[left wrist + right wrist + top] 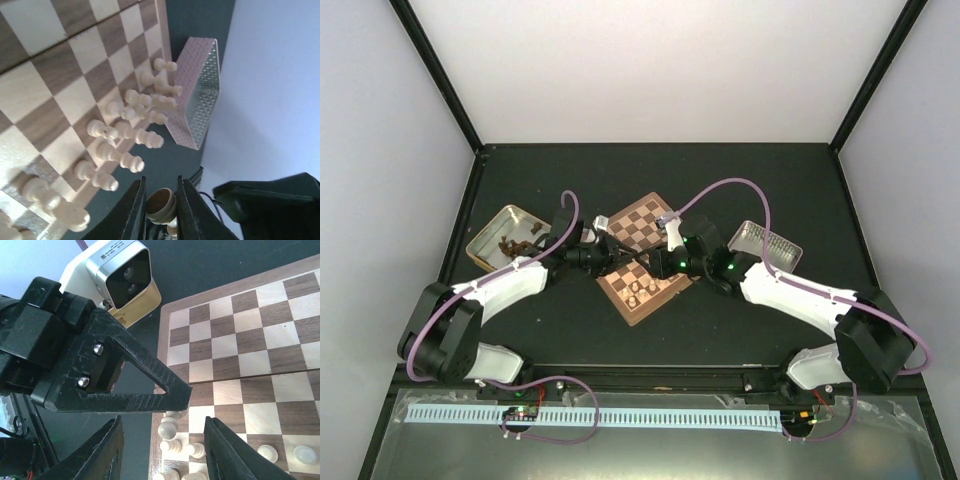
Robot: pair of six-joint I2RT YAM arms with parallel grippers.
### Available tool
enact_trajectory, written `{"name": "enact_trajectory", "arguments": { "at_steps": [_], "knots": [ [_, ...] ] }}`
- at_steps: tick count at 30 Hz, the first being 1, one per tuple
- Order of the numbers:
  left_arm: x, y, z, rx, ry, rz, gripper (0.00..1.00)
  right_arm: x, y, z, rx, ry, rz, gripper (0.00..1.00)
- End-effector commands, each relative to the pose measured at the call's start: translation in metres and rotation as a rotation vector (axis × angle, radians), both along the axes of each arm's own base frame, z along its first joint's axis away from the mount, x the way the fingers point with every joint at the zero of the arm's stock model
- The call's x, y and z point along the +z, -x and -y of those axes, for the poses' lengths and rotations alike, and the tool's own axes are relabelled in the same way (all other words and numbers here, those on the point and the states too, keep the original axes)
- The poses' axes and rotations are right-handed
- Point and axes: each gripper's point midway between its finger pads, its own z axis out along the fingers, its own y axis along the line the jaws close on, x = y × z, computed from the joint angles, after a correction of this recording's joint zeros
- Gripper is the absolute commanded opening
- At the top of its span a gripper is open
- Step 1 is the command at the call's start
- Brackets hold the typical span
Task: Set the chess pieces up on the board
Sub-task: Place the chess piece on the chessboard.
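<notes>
Fingers of the left gripper (160, 190) are drawn in narrow on one small cream chess piece (161, 205). Its round brown base faces the wrist camera, so its long axis runs along the fingers and its head is hidden. The right gripper (163, 440) stands with its two jaws apart and nothing between them. It is just beside the left one, whose black body crosses its view. Both hang over the one square wooden chessboard (650, 225) of dark brown and pale tan squares with a reddish-brown rim. The chessboard lies corner-on to the arms, one diagonal running near to far. Cream pieces (127, 132) stand upright in two rows along its edge nearest the arms. About a dozen can be told apart, but the farthest overlap too much for an exact count. Two rectangular metal tins flank the board. The brass-coloured tin (480, 245) on the left holds dark brown pieces (512, 246). The silver dimpled tin (767, 243) lies on the right.
</notes>
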Motion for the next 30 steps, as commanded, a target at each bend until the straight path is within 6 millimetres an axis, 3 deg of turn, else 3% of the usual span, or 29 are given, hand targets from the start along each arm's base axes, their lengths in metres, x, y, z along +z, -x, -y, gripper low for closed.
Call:
{"name": "enact_trajectory", "arguments": {
  "at_steps": [1, 6, 17, 26, 30],
  "knots": [
    [0.037, 0.001, 0.010, -0.013, 0.154, 0.010, 0.08, 0.006, 0.001, -0.007, 0.042, -0.024, 0.005, 0.45],
    [0.040, -0.001, 0.009, 0.000, 0.163, 0.009, 0.08, 0.000, 0.004, -0.014, 0.087, -0.004, -0.017, 0.41],
    [0.035, 0.002, 0.010, -0.005, 0.166, -0.005, 0.07, -0.001, -0.010, -0.010, 0.039, 0.057, 0.018, 0.28],
    [0.033, 0.003, 0.012, -0.017, 0.181, -0.006, 0.07, 0.001, -0.015, -0.009, 0.072, 0.122, 0.086, 0.06],
    [0.030, 0.000, 0.007, 0.003, 0.140, 0.028, 0.20, 0.000, -0.015, -0.005, 0.075, 0.163, 0.089, 0.03]
  ]
}}
